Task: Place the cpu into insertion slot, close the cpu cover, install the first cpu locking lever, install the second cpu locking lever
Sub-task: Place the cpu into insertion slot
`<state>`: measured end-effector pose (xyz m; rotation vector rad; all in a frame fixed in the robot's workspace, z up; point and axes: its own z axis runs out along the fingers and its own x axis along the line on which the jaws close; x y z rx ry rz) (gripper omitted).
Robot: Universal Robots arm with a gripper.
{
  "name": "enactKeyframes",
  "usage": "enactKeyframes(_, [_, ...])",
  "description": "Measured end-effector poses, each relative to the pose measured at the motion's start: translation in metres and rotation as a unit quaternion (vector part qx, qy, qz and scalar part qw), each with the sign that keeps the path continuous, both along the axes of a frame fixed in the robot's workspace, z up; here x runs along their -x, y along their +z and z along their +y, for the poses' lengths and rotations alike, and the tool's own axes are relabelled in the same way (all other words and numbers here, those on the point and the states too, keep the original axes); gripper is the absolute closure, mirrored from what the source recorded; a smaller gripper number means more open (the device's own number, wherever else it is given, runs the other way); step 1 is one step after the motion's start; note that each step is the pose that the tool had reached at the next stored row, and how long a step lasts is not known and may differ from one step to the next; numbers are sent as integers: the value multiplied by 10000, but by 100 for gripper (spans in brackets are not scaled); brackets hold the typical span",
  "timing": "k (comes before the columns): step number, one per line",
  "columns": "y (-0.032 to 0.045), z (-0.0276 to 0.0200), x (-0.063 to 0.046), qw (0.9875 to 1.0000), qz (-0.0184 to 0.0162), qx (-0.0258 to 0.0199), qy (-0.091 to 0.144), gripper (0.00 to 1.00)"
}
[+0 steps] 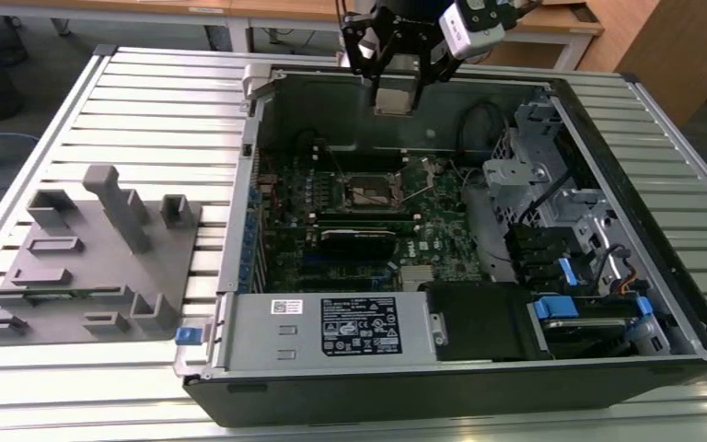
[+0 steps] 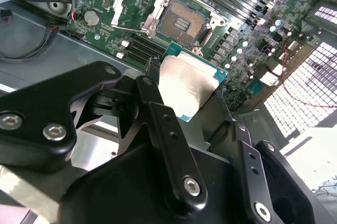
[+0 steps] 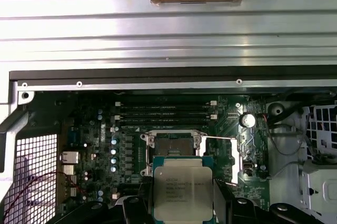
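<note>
- Gripper (image 1: pixel 393 103) hangs over the open computer case (image 1: pixel 452 401), its fingers (image 2: pixel 158 113) pinching the cpu (image 3: pixel 182 188) by opposite edges.
- The cpu is held clear above the motherboard (image 1: pixel 440 230), near the bare insertion slot (image 2: pixel 183 22).
- The cpu cover (image 2: pixel 138 3) appears swung up beside the slot.

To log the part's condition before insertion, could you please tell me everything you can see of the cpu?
The cpu is a flat square chip with a dull silvery metal top that bears print, seated on a thin green board that shows as a rim around it. The gripper is shut on it, with black fingers pressing two opposite edges. It hangs in the air above the motherboard, apart from the open socket, and touches nothing but the fingers.
</note>
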<state>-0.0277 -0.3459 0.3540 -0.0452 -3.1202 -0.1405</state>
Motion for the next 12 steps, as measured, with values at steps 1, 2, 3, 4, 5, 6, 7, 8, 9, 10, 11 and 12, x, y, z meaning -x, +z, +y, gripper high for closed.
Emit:
enactKeyframes(1, [-4, 0, 0, 10000, 0, 0, 0, 46])
enactKeyframes(2, [-8, 0, 0, 10000, 0, 1, 0, 46])
enactKeyframes(3, [-11, 0, 0, 10000, 0, 1, 0, 46])
enactKeyframes(4, [-11, 0, 0, 10000, 1, 1, 0, 46])
enactKeyframes(5, [-11, -1, 0, 10000, 1, 2, 0, 46])
enactKeyframes(6, [-12, -1, 0, 10000, 1, 2, 0, 46])
enactKeyframes(7, [-16, 0, 0, 10000, 1, 1, 0, 46])
enactKeyframes(8, [-19, 0, 0, 10000, 0, 1, 0, 46])
enactKeyframes(9, [-19, 0, 0, 10000, 1, 1, 0, 46])
enactKeyframes(10, [-19, 0, 0, 10000, 1, 1, 0, 46])
enactKeyframes(11, [-22, 0, 0, 10000, 0, 0, 0, 46])
enactKeyframes(12, [-26, 0, 0, 10000, 0, 0, 0, 46])
